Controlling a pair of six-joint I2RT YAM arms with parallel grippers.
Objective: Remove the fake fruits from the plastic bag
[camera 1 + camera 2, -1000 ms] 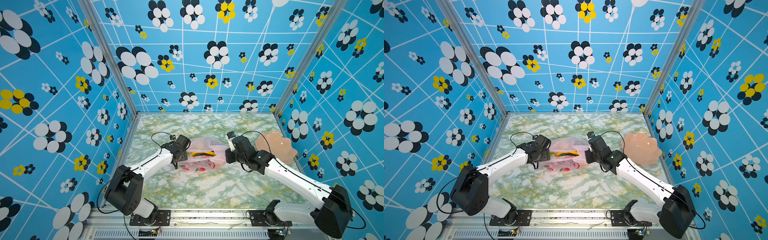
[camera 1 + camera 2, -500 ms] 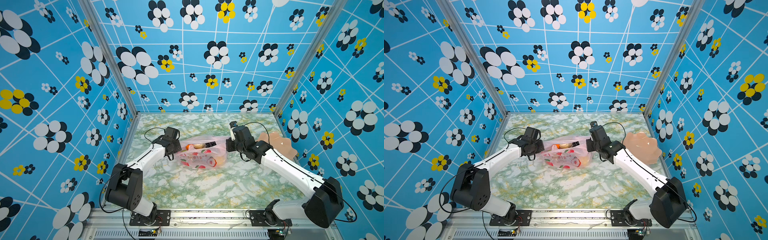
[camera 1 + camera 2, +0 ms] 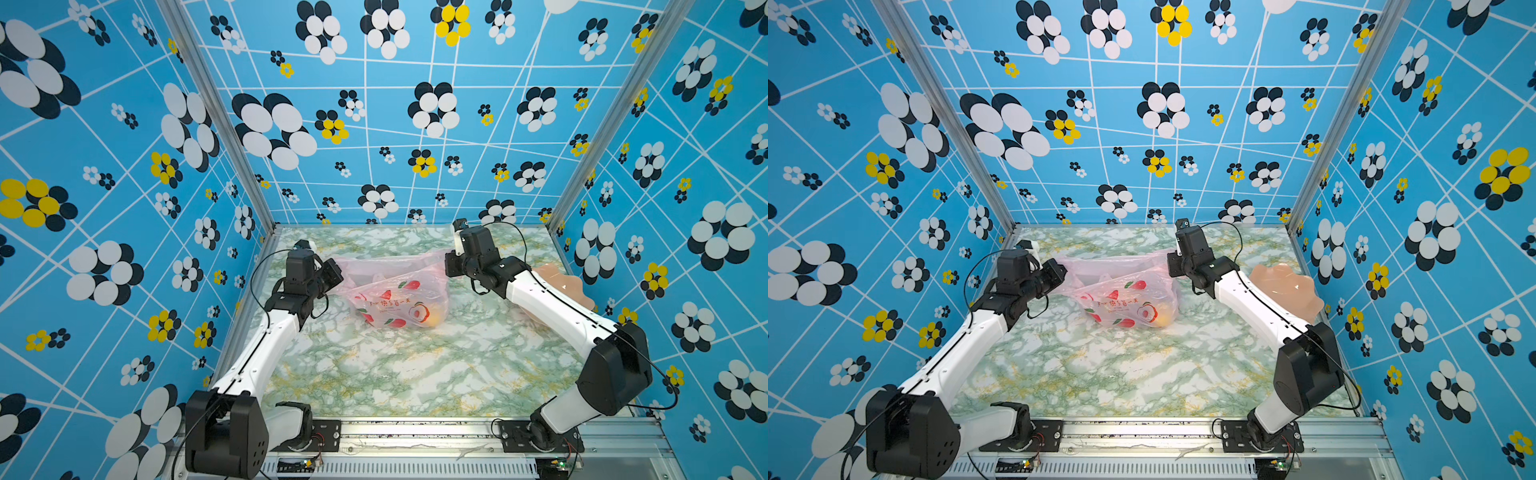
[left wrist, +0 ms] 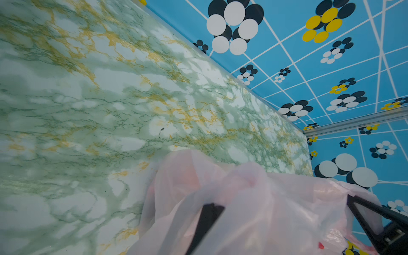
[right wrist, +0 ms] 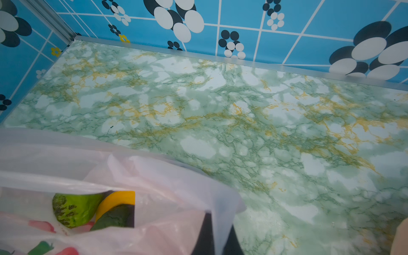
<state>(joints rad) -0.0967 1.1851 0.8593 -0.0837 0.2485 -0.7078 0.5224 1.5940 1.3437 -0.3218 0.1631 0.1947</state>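
Observation:
The pink plastic bag [image 3: 399, 297] [image 3: 1129, 297] is stretched between my two grippers above the marbled table in both top views. My left gripper [image 3: 332, 272] [image 3: 1059, 272] is shut on the bag's left edge. One black finger [image 4: 208, 218] shows under the film in the left wrist view. My right gripper [image 3: 451, 266] [image 3: 1173, 266] [image 5: 220, 236] is shut on the right edge. Through the bag's mouth [image 5: 123, 176] I see fake fruits: a green one [image 5: 72, 209], a yellow one [image 5: 117, 199] and a dark green one [image 5: 114, 217]. An orange one [image 3: 434, 318] shows through the film.
A peach scalloped bowl [image 3: 561, 282] [image 3: 1287, 286] stands at the right, partly behind my right arm. Blue flowered walls close in the table [image 3: 374, 374] on three sides. The aluminium rail [image 3: 415, 428] with both arm bases runs along the front.
The left gripper has shut on the bag's left edge. Both arms have moved up and towards the back wall, pulling the bag's mouth wide between them.

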